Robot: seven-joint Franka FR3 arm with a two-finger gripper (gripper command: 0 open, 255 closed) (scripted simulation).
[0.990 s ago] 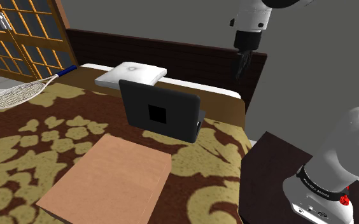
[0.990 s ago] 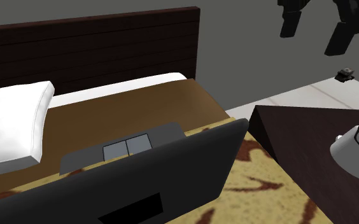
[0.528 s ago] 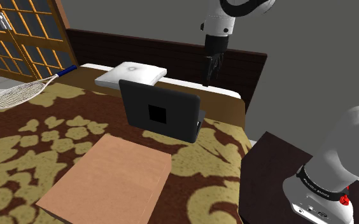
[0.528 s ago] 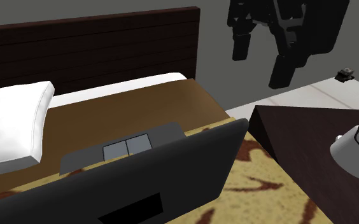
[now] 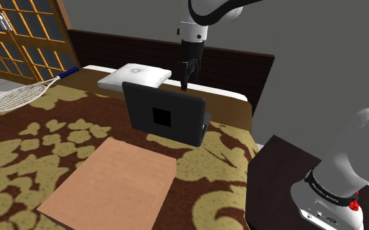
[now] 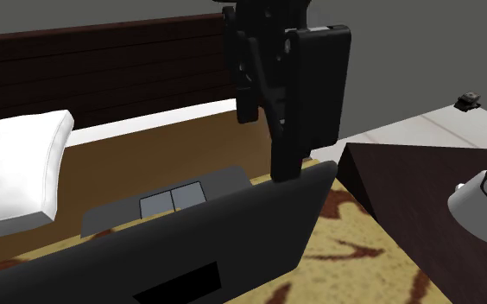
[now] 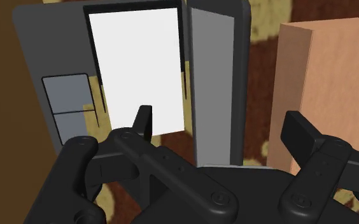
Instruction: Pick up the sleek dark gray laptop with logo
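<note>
On bed, shoulder view, L to R: 1 racket at far-left edge, well apart from the rest. 1 white pillow against headboard. 1 flat brown board lying toward the front. 1 dark grey laptop mid-bed, open, lid upright w/ black square logo facing camera. Standing lid offers a thin top edge to pinch, prob. why arm hangs straight down over it. Jaws wide, pointing down, just above lid's top edge. Wrist view: lid edge sits between the 2 fingers, neither touching. Nothing held. Far right: 1 dark box beside bed, arm's base on it.
</note>
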